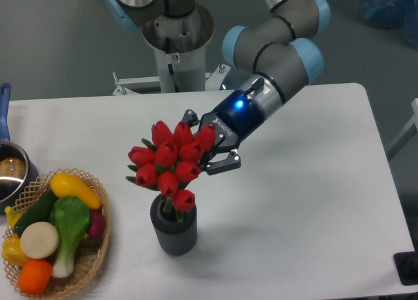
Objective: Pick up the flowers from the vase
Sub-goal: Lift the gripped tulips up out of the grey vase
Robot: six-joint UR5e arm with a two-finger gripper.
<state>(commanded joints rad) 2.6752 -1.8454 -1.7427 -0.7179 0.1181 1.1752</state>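
Only readable thing here is some small white lettering on the dark body of the end effector, looks like "ROBOTIQ" but it's tiny and slanted so I'm not totally sure. There's also a small sticker on the robot's base column, too small to read.

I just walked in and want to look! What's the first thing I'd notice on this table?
The bunch of red flowers near the middle of the table, gripped from the right by the robot's gripper with its glowing blue light. Their stems dip into the dark grey vase right below. At the table's left edge sits a basket full of colourful vegetables.
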